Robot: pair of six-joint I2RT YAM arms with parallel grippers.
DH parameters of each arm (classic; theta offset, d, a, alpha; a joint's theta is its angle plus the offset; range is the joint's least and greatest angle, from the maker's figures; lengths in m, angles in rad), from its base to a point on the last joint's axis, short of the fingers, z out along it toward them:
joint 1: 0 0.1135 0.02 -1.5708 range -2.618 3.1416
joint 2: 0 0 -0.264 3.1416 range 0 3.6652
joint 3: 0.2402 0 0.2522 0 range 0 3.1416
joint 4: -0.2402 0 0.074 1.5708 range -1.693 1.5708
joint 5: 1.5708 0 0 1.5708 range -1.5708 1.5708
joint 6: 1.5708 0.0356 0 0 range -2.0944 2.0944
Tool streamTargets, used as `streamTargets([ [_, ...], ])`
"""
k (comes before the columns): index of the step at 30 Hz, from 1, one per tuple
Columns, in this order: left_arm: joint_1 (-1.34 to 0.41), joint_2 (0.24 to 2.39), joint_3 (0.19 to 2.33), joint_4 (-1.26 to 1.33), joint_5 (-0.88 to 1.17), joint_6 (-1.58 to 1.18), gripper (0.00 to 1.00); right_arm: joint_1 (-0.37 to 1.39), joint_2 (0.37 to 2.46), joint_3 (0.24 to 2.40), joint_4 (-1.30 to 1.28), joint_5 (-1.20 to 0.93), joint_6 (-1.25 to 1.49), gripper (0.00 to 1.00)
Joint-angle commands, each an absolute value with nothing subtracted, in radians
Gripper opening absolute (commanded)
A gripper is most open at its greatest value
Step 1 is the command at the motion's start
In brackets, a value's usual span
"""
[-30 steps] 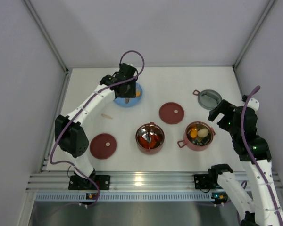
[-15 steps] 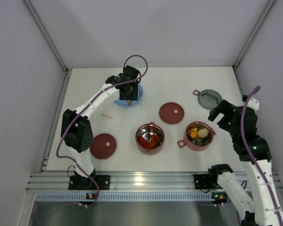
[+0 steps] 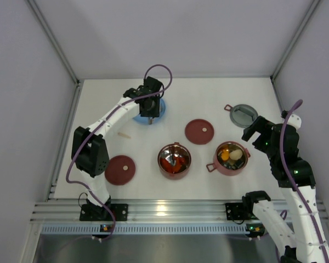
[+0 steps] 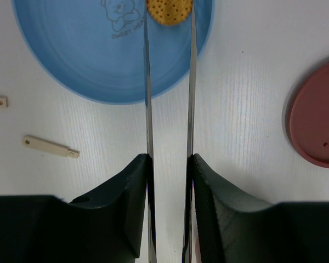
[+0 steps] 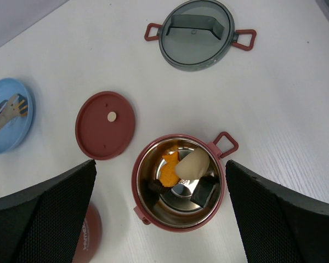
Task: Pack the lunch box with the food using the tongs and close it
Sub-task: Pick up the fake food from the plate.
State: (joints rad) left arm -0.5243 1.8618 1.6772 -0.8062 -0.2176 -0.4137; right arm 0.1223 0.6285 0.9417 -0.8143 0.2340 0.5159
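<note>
Left gripper (image 4: 170,159): fingers pressed onto the outer faces of the tongs (image 4: 147,98), clamping them. The tongs are two thin silver blades, nearly parallel. Their tips bracket a dotted orange piece (image 4: 169,11) on the blue plate (image 4: 88,66), far left on the table. Whether the tips press the piece cannot be told.

A beige stick (image 4: 49,147) lies left of the plate.

Right gripper (image 5: 160,164): jaws spread wide, holding nothing, above the right bowl (image 5: 140,205). That bowl is steel inside and holds orange, beige and black pieces.

The left bowl (image 3: 160,164) holds red pieces. The grey top lid (image 5: 194,33) lies far right.

Against one second ago, the left wrist has come down slightly over the plate and now covers the orange piece in the top view. The right arm, bowls and lids are unchanged.
</note>
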Motion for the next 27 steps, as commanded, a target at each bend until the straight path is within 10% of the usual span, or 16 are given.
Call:
streamTargets([
  [1, -0.52, 1.845, 1.698, -0.77, -0.221, -0.411, 0.18, 0.112, 0.618, 0.937, -0.804, 0.245, 0.499, 0.99],
  [27, -0.932, 1.618, 1.835, -0.858, -0.051, -0.242, 0.12, 0.112, 0.632, 0.973, -0.807, 0.256, 0.511, 0.99],
])
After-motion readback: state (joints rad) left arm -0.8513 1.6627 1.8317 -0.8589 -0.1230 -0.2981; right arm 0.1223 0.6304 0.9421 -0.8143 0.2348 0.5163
